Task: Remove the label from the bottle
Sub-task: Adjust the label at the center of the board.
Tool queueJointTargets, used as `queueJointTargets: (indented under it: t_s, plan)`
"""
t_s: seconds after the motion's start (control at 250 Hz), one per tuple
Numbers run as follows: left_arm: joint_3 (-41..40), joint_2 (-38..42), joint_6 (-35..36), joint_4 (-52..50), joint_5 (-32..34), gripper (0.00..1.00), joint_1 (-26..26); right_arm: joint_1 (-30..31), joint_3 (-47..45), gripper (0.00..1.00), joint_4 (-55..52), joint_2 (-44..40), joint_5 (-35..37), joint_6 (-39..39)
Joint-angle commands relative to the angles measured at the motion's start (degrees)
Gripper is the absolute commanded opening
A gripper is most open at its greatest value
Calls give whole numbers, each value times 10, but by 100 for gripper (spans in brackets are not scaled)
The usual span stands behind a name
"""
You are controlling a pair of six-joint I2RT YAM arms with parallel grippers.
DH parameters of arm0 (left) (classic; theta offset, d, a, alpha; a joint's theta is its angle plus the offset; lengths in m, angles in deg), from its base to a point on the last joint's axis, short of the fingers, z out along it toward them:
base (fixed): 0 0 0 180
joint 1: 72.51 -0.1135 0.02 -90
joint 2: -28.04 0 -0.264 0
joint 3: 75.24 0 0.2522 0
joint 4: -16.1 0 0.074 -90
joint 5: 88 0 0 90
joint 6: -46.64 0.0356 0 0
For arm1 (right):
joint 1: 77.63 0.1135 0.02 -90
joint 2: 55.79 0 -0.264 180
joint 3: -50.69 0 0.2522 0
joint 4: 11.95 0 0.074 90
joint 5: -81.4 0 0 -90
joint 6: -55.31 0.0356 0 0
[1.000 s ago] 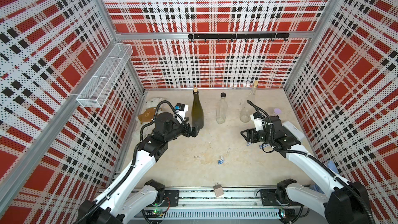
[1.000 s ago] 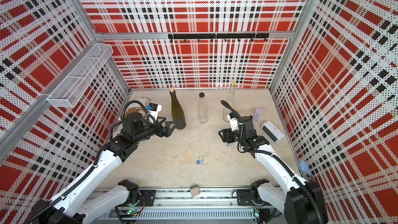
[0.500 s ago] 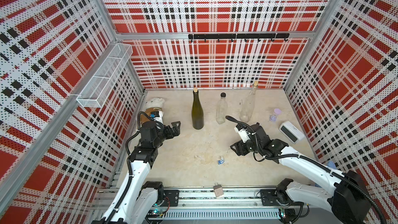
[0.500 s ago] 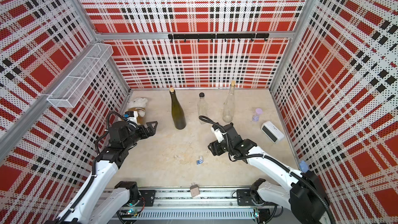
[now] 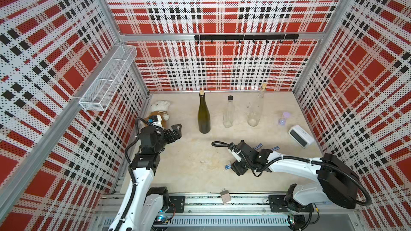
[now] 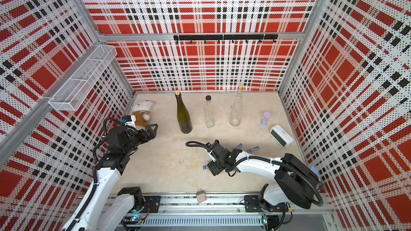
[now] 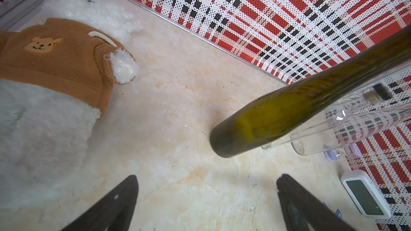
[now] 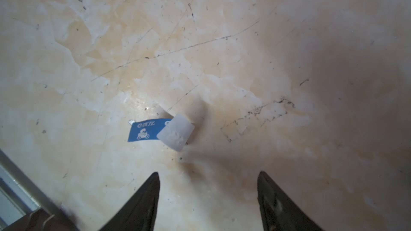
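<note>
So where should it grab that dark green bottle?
I'd grip the green bottle around its wide, straight lower body, coming in level from the left arm's side. It stands upright, its neck narrows, and the open left tool faces it.

I count three bottles: a green wine bottle, a black-capped clear bottle, a corked clear bottle. Also three blue labels, one plush bear, one white digital display, one mesh basket.
</note>
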Motion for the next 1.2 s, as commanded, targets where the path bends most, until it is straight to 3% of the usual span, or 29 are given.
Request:
queueJointTargets:
  t_s: [0.0,0.388,1.197]
  plan:
    - [-9,1,-6,15,-12,99,-5,6,30,72,40,18,23,13]
    - [-11,-1,-4,18,-15,99,-6,6,79,71,35,87,46,14]
    - [-11,-2,-7,21,-28,99,-9,7,27,70,13,42,92,37]
